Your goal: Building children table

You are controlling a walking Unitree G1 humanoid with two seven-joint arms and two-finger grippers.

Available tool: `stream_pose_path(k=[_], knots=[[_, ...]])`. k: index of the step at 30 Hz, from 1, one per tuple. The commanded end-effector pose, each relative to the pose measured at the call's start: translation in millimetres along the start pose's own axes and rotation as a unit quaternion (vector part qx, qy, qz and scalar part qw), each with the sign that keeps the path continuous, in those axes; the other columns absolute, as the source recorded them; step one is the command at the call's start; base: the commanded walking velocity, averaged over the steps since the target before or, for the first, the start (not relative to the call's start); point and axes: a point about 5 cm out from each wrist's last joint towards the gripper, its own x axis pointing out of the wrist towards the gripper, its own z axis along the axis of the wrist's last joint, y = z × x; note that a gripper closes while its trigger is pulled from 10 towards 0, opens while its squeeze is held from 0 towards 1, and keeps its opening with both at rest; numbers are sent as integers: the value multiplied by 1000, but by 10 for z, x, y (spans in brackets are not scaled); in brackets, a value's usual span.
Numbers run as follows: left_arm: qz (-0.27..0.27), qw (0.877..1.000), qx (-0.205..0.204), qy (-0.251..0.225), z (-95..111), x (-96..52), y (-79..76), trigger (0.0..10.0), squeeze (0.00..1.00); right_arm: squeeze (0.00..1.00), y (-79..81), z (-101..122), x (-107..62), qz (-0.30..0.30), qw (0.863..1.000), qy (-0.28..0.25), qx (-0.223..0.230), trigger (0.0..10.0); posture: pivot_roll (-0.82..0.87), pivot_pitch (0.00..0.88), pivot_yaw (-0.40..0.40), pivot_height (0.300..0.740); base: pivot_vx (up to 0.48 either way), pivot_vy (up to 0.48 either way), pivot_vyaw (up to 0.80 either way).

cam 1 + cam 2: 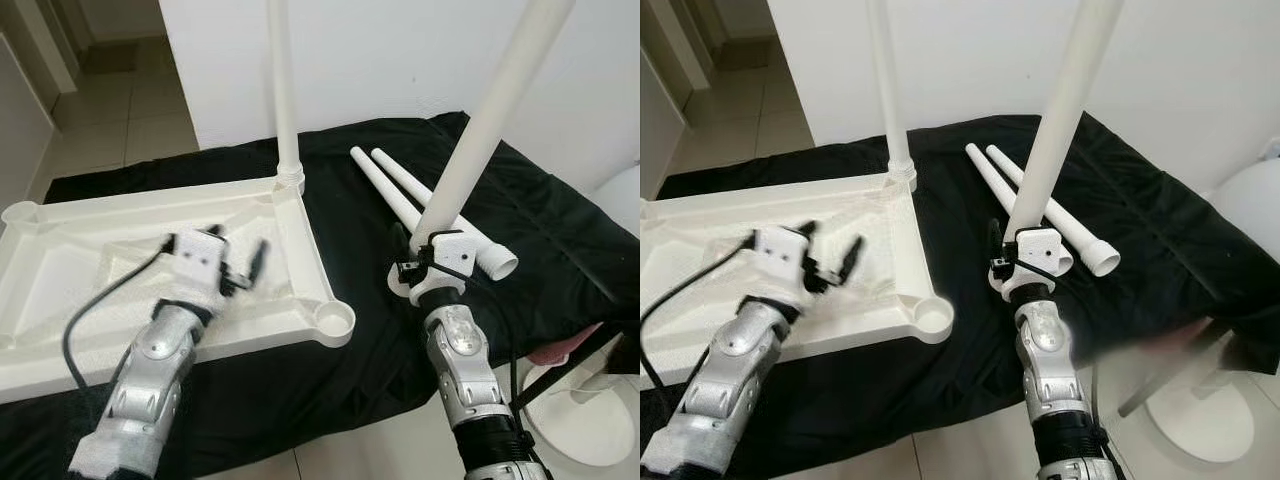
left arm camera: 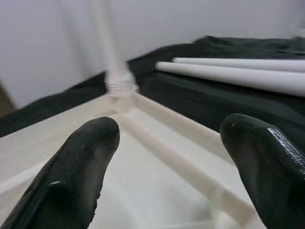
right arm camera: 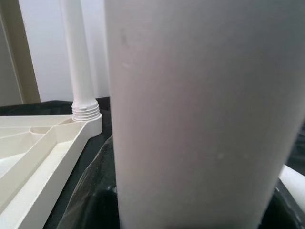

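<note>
Tabletop (image 1: 280, 300) lies upside-down, white; left claw (image 1: 245, 272) spread above, right claw (image 1: 430, 265) pinching a leg (image 1: 480, 130).

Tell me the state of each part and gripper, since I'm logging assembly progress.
Tabletop: upside down on the black cloth.
Fitted leg: upright in its far corner socket.
Near corner socket: empty.
Held leg: tilted.
Two spare legs: lying on the cloth.
Left gripper: jaws open, over the tabletop.
Right gripper: gripping the held leg.

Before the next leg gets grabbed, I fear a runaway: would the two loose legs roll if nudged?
Probably: the loose table legs are round tubes lying flat. The black cloth may slow them. They look stiff, likely light plastic.
</note>
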Motion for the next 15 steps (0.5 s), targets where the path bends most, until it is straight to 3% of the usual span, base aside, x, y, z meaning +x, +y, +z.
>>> stream_pose_path(k=[1, 7, 9, 12, 15], knots=[[-45, 999, 6, -4, 21, -30, -49, 10000, 0, 0, 19, 23, 34, 4, 1000, -7, -7, 10000, 1, 15, 14, 740, 0, 0, 0], [-112, 993, -6, 37, -94, -99, -113, 10000, 0, 0, 12, 33, 74, 3, 1000, -9, -5, 10000, -3, 5, 13, 740, 0, 0, 0], [-160, 985, -2, 58, -126, -160, -163, 10000, 0, 0, 15, 34, 60, 3, 1000, -9, -6, 10000, -5, 1, 16, 740, 0, 0, 0], [-178, 981, 20, 76, -174, -197, -161, 10000, 0, 0, 11, 30, 50, 2, 1000, -9, -6, 10000, -7, 0, 19, 740, 0, 0, 0], [-193, 977, 17, 91, -215, -235, -157, 10000, 0, 0, 5, 22, 39, 1, 1000, -8, -8, 10000, -9, 0, 21, 740, 0, 0, 0]])
